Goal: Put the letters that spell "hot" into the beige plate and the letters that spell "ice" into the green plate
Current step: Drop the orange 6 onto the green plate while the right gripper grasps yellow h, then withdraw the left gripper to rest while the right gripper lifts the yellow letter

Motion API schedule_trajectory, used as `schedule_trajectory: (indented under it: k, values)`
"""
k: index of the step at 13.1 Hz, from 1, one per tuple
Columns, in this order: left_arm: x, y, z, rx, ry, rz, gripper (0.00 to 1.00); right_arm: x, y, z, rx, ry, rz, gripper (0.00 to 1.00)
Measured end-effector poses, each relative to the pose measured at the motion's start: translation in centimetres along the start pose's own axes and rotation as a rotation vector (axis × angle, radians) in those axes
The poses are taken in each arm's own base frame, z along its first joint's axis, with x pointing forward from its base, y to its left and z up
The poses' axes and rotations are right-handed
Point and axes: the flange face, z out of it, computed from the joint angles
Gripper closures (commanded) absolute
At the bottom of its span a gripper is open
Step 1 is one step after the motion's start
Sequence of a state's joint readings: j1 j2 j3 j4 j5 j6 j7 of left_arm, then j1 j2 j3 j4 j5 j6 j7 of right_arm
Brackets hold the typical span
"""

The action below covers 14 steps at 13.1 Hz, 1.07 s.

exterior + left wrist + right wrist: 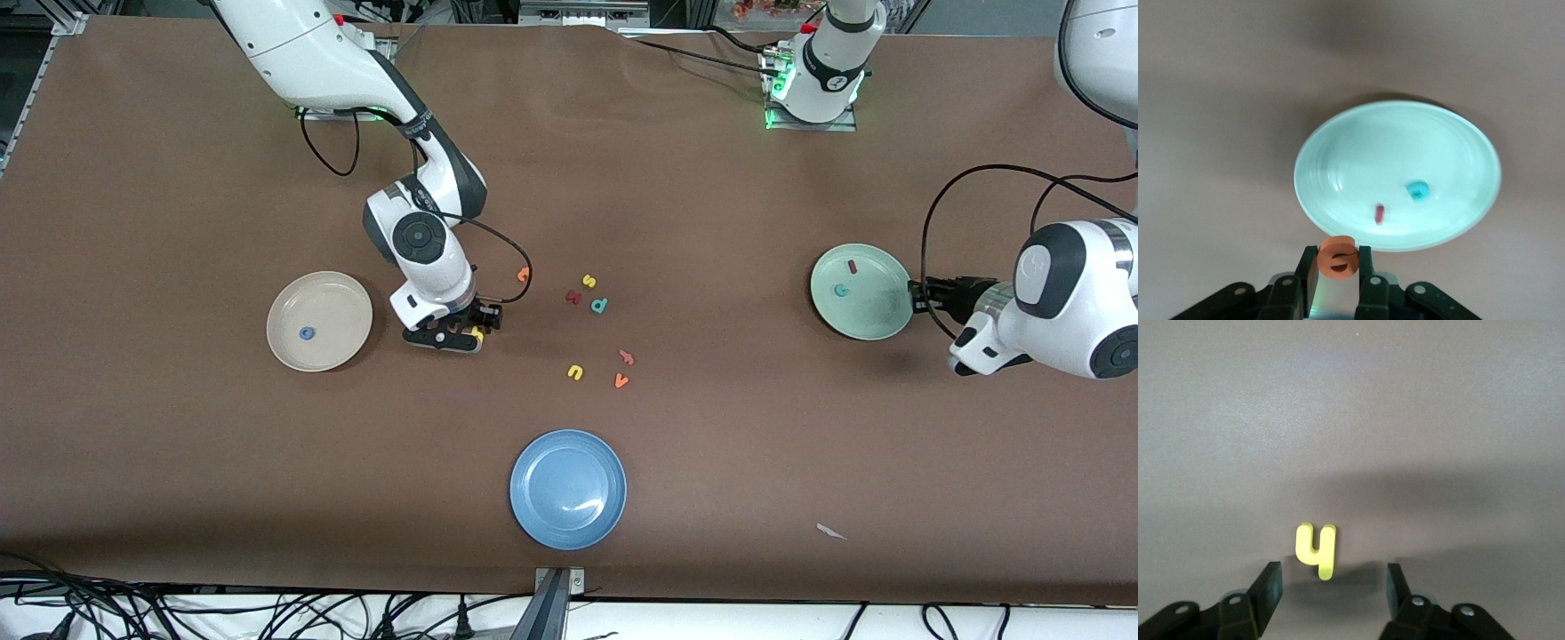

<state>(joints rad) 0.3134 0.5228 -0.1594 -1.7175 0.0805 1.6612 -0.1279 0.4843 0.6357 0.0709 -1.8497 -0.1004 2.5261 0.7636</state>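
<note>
Between left end effector fingers, orange "e", hidden frontally

Even overhead light, moderately bright. Soft shadows on the brown counter beneath both arms and beside the beige plate. Small glare streak on the blue plate. Right wrist view is dim and grey; left wrist view slightly soft, the green plate looks washed out.

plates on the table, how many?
3. The beige plate sits toward the right arm's end, the green plate toward the left arm's end, and a blue plate lies between them, nearest the front camera. None looks hidden.
</note>
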Motion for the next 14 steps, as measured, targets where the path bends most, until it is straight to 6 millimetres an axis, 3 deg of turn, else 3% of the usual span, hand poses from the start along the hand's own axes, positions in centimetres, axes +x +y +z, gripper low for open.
schedule_trajectory:
  k: [3,4,6,7,10,13,14]
  values:
    - [0.8,0.5,6.8,-0.012,0.013,0.018,0.97,0.0,-0.1,0.8,0.003,0.002,-0.004,0.35]
    - [0.8,0.9,8.2,-0.011,0.000,0.025,0.82,0.0,-0.2,0.8,0.004,0.003,-0.004,0.36]
    - [0.9,1.1,9.2,-0.011,-0.013,0.029,0.00,0.1,-0.2,0.8,0.004,0.004,-0.011,0.46]
    - [0.9,1.1,9.1,-0.012,-0.009,0.028,0.00,0.1,-0.2,0.7,0.004,0.005,-0.020,0.47]
    - [1.0,1.3,6.2,-0.013,0.035,0.031,0.00,0.9,0.2,0.5,0.002,0.016,-0.043,0.54]
    - [-0.5,3.7,-2.0,-0.003,0.064,0.070,0.00,1.3,0.5,0.3,0.001,0.023,-0.051,0.69]
    - [-1.2,4.3,-5.2,0.000,0.086,0.078,0.00,1.3,0.5,0.3,0.001,0.023,-0.051,0.69]
